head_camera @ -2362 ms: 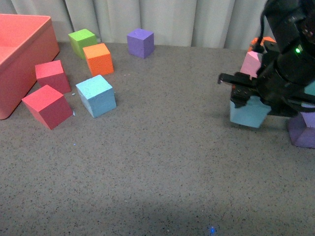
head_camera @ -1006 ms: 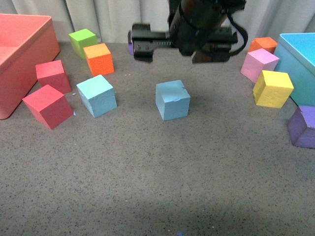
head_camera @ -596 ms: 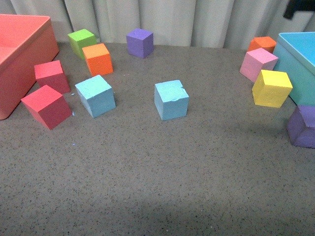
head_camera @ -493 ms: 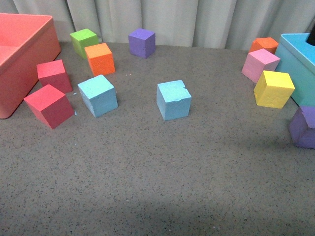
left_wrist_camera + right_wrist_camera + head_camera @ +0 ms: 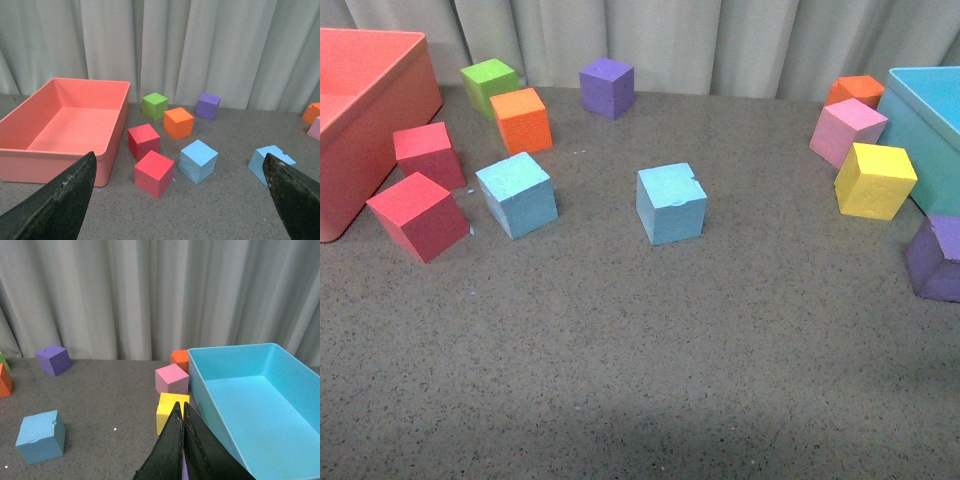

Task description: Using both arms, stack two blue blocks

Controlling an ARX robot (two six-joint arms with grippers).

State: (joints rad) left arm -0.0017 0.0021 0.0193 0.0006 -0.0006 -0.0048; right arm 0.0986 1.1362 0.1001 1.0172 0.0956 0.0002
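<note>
Two blue blocks rest apart on the grey table: one near the middle and one to its left, beside the red cubes. The left wrist view shows both, the left block and the middle block partly behind a black finger. My left gripper is open, fingers wide at the frame's edges, well back from the blocks with nothing between them. My right gripper is shut on nothing, tips over the yellow cube, with a blue block far off. Neither arm shows in the front view.
A coral bin stands at far left, a turquoise bin at far right. Scattered cubes: two red, green, orange, purple at the back; orange, pink, yellow and purple on the right.
The right arm carried a blue block from the right side to the table's middle, let it go and drew back out of the front view. The block now rests alone.
</note>
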